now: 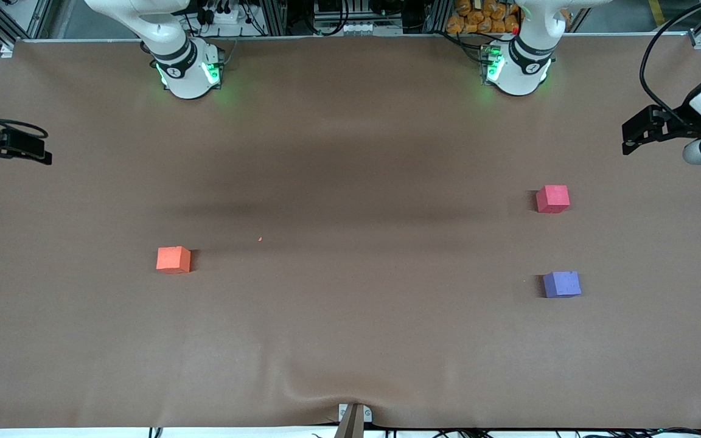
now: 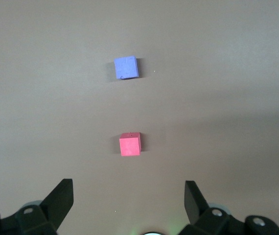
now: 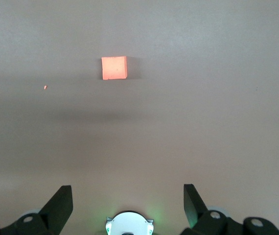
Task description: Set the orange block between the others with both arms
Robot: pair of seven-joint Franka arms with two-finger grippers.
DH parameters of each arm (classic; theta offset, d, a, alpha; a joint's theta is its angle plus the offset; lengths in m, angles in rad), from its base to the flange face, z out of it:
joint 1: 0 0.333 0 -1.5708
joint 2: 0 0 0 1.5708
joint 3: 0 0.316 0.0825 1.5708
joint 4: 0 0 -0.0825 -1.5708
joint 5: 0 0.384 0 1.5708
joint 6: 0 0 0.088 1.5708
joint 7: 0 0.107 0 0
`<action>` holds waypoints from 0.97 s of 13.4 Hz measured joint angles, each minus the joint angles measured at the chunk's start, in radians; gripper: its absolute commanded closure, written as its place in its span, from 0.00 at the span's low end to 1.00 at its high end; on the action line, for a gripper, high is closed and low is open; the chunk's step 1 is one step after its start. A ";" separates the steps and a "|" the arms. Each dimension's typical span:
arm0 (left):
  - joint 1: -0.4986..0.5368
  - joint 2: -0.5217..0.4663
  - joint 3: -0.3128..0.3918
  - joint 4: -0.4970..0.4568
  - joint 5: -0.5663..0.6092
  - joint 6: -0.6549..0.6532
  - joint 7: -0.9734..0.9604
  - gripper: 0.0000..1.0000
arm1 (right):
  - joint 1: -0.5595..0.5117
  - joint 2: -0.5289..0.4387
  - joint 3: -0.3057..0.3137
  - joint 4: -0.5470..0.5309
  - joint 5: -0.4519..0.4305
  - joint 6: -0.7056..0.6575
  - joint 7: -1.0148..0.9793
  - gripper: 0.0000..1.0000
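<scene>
Both grippers, left (image 2: 128, 196) and right (image 3: 127, 196), hung open and empty above the table (image 1: 350, 152), the orange block (image 1: 173, 260) sitting well apart from the red block (image 1: 552, 199) and purple block (image 1: 561, 284).

worktop (image 1: 350, 152): brown matte sheet, rippled at the edge nearest the front camera | orange block (image 1: 173, 260): toward the right arm's end, alone | pinkish-red cube (image 1: 552, 199): toward the left arm's end | purple-blue cube (image 1: 561, 284): same end, nearer the front camera than the pinkish-red cube, well apart from it | orange speck (image 1: 260, 239): near mid-worktop
</scene>
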 measured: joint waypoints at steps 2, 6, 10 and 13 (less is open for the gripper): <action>0.000 -0.004 0.000 0.000 0.000 0.000 0.002 0.00 | 0.001 -0.001 0.002 0.001 0.000 -0.001 0.000 0.00; -0.001 -0.006 0.000 -0.001 -0.001 -0.001 0.002 0.00 | 0.001 -0.001 0.003 0.001 0.000 -0.001 0.000 0.00; -0.007 -0.003 0.000 -0.009 -0.012 -0.002 0.002 0.00 | 0.002 0.002 0.003 0.001 0.001 -0.001 0.000 0.00; -0.009 -0.001 0.000 -0.009 -0.013 -0.002 0.002 0.00 | 0.012 0.039 0.008 -0.010 0.003 0.022 0.000 0.00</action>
